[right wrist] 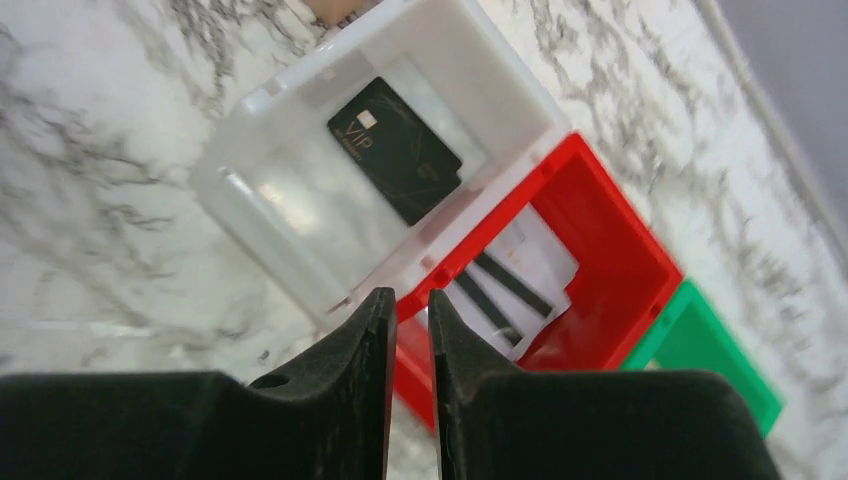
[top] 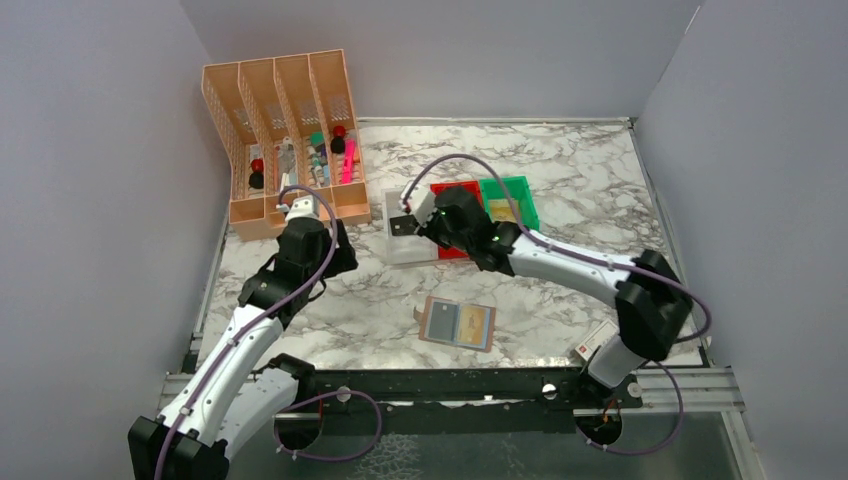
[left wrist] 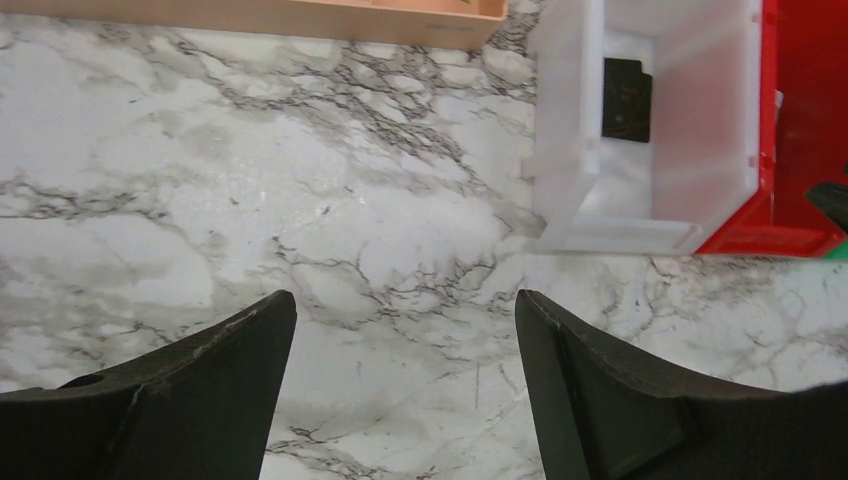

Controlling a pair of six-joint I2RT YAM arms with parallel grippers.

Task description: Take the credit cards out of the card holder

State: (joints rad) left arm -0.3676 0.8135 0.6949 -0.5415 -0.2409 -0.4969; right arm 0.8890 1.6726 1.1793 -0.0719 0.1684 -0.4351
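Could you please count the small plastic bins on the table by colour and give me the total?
White bin: 1
Red bin: 1
Green bin: 1
Total: 3

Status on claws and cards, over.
Left claw open, empty. Right claw barely parted above rim of white bin, empty. Black card inside it. Wallet open, unobstructed.
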